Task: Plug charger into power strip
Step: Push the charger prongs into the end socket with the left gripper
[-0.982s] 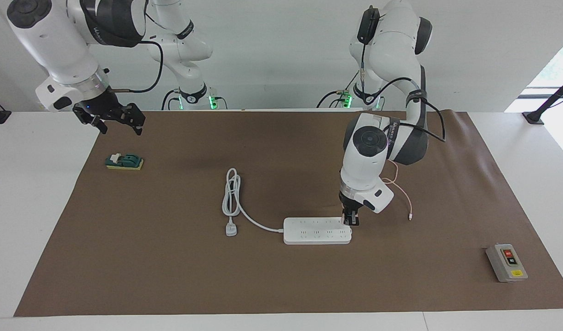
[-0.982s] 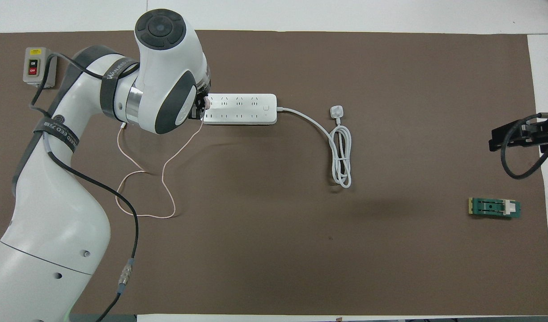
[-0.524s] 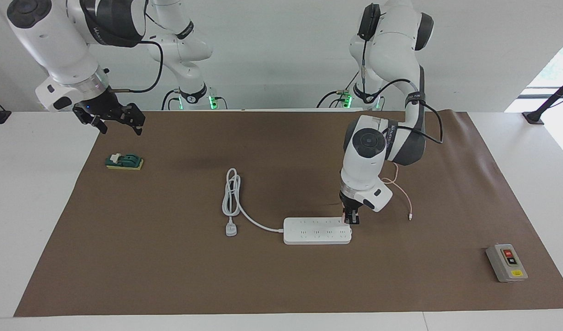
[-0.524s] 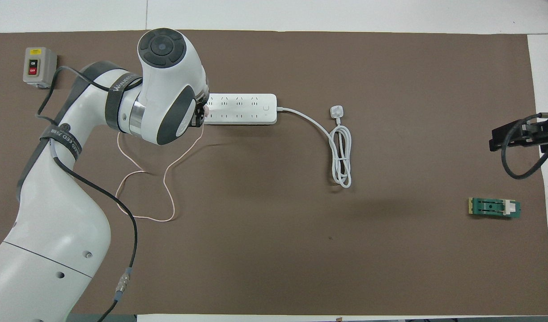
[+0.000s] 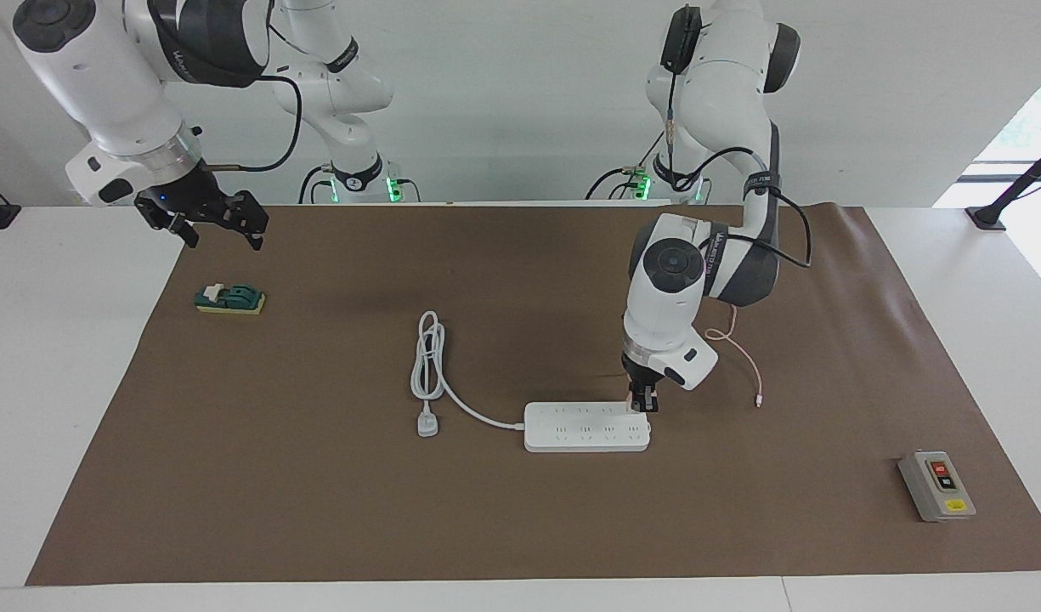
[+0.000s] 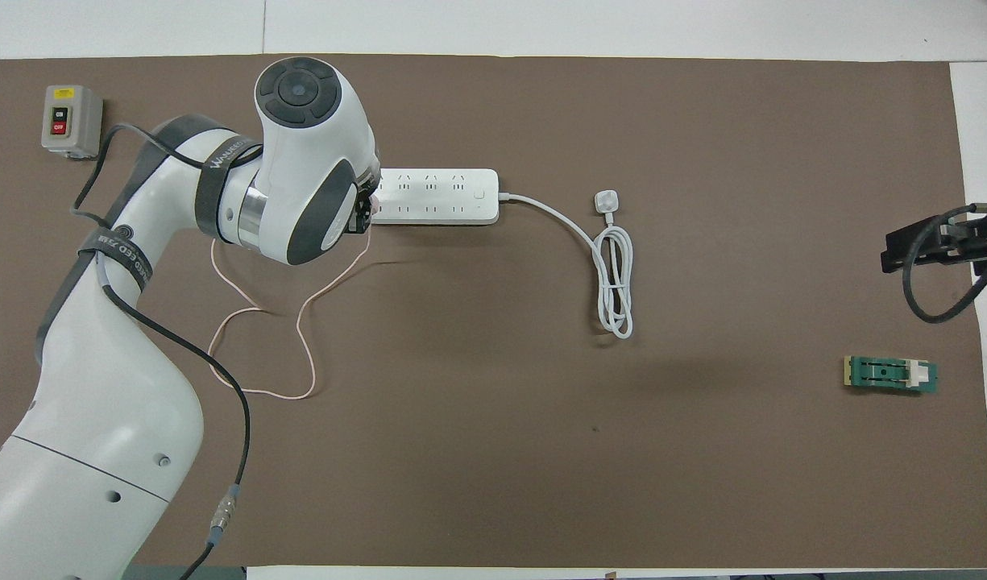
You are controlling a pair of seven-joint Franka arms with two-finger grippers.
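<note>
The white power strip [image 5: 579,427] lies flat on the brown mat; it also shows in the overhead view [image 6: 437,196]. My left gripper [image 5: 642,401] points down just over the strip's end toward the left arm's end of the table, at its edge nearer the robots. It is shut on the pale-pink charger [image 6: 371,202], which is mostly hidden by the wrist. The charger's thin pink cable [image 6: 300,322] trails in loops on the mat toward the robots. My right gripper [image 5: 223,225] is open and empty in the air above the mat's side edge, and waits.
The strip's thick white cord [image 5: 427,357] lies coiled beside it, ending in a white plug [image 5: 427,422]. A grey switch box [image 5: 936,484] sits at the left arm's end. A green and yellow block [image 5: 229,298] lies below my right gripper.
My left gripper, with the charger in it, has shifted a little toward the robots along the strip's end and sunk slightly. The right arm has not moved.
</note>
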